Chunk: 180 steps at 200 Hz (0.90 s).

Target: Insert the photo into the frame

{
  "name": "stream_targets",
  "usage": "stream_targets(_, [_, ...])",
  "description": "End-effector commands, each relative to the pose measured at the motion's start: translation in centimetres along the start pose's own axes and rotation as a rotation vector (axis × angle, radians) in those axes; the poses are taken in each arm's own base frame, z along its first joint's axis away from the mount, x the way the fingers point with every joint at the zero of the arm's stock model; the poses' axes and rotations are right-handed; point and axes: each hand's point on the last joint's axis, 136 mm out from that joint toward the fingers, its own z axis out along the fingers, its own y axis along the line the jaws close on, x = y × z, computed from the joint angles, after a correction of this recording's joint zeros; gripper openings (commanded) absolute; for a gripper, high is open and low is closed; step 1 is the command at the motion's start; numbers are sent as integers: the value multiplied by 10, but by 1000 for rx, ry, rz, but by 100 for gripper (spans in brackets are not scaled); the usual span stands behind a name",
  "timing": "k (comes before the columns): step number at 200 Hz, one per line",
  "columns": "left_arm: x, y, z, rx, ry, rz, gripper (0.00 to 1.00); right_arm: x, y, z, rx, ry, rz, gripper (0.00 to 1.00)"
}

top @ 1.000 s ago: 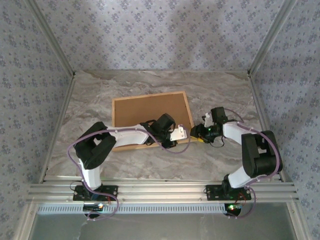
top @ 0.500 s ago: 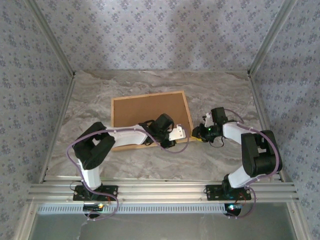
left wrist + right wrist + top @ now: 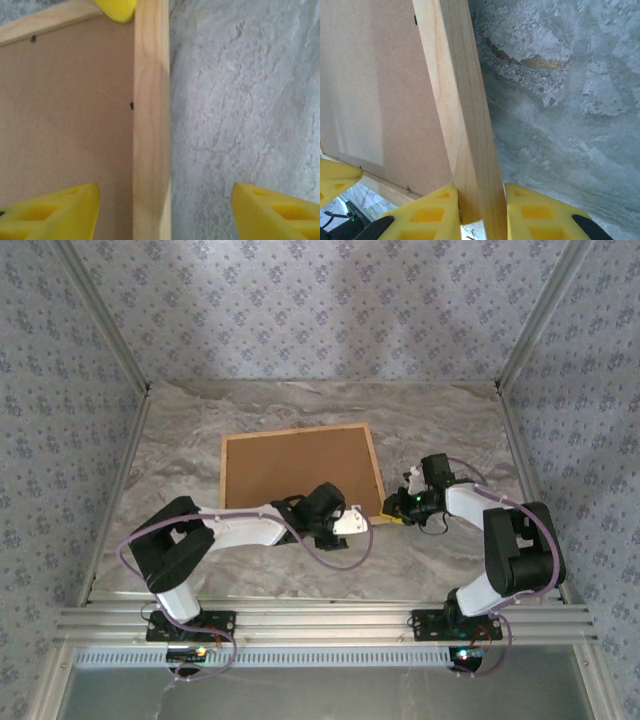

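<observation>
since a second ago the left arm has drawn back toward its base, so the left hand [image 3: 358, 523] now sits at the near long rail of the frame [image 3: 300, 468] rather than out over the board, and the frame has slid a touch to the left on the desk [image 3: 450, 430]. the right arm has kept its place. the frame lies flat-looking with its plain brown back facing up, near the middle of the desk, its long axis running left to right and turned slightly, so the right end points a little farther from the arms than the left end. in the left wrist view the near rail [image 3: 150, 125] runs straight up the picture between the left hand [image 3: 165, 200], whose yellow fingers [image 3: 55, 210] stand wide apart, one over the brown board and one over the bare marbled desk [image 3: 250, 100], holding nothing. at the top of that view a yellow fingertip of the right hand [image 3: 117, 7] rests at the frame's near right corner. the right hand [image 3: 392, 512] is at that same corner, and in its own wrist view the right hand [image 3: 480, 210] is closed on the pale wooden rail [image 3: 460, 100], one finger on each side and touching the wood. whether that corner is lifted off the desk cannot be told.
</observation>
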Motion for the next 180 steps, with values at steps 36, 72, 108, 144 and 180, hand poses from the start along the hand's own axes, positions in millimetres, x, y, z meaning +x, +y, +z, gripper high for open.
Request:
stream_targets(36, [8, 16, -4, -183, 84, 196, 72, -1, 29, -16, -66, 16, 36, 23])
stream_targets(72, [11, 21, 2, -260, 130, 284, 69, 2, 33, -20, -68, 21, 38, 23])
stream_targets(108, [9, 22, 6, -316, 144, 346, 65, 4, 35, -21, -70, 26, 40, 23])
stream_targets(144, [1, 22, 5, -356, 129, 384, 56, 4, 34, -20, -70, 27, 41, 24])
stream_targets(180, [1, 26, 4, -412, 139, 441, 49, 3, 35, -21, -68, 24, 34, 25])
